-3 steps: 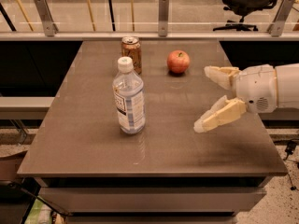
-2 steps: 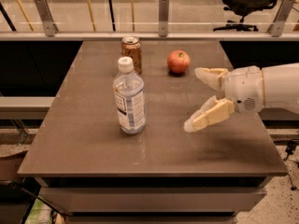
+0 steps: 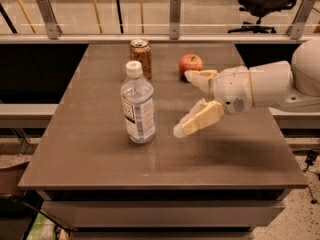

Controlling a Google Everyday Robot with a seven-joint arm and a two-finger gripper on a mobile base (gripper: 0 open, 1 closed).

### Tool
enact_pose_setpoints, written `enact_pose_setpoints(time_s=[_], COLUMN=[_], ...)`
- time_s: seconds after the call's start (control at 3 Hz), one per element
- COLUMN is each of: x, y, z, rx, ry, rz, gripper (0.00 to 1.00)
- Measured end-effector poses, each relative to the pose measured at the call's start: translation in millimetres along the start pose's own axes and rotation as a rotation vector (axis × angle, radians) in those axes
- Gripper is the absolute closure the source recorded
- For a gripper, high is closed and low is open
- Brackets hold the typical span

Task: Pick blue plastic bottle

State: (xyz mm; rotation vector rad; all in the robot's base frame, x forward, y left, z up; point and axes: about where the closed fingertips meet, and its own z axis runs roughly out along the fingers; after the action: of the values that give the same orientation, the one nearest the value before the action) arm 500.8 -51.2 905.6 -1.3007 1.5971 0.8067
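- clear blue-labelled plastic bottle (image 3: 138, 109): upright on brown desk (image 3: 225, 154), just ahead of the cream fingers (image 3: 200, 119), untouched.
- white robot gripper (image 3: 182, 104): fingers spread wide, apparently to straddle it.

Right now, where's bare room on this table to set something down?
Bare: the front strip of the table before the bottle, and its left side. Crowded: the back middle, with can and apple, and right of the bottle, where the open gripper hovers.

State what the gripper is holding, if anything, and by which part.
Nothing is held. The gripper is open beside the blue plastic bottle, on its right in the view, not touching it.
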Motion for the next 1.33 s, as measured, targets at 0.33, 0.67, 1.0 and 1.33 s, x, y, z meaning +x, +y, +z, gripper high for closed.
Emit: enact_pose_setpoints(time_s=[0.33, 0.67, 1.0, 1.33], x=[-10, -16, -20, -23], y=[6, 13, 18, 22], z=[19, 32, 39, 51], rx=[-0.040, -0.070, -0.079, -0.073], ry=[-0.004, -0.007, -0.020, -0.033], rz=[-0.018, -0.032, -0.027, -0.005], gripper=[0.00, 0.00, 0.00, 0.00])
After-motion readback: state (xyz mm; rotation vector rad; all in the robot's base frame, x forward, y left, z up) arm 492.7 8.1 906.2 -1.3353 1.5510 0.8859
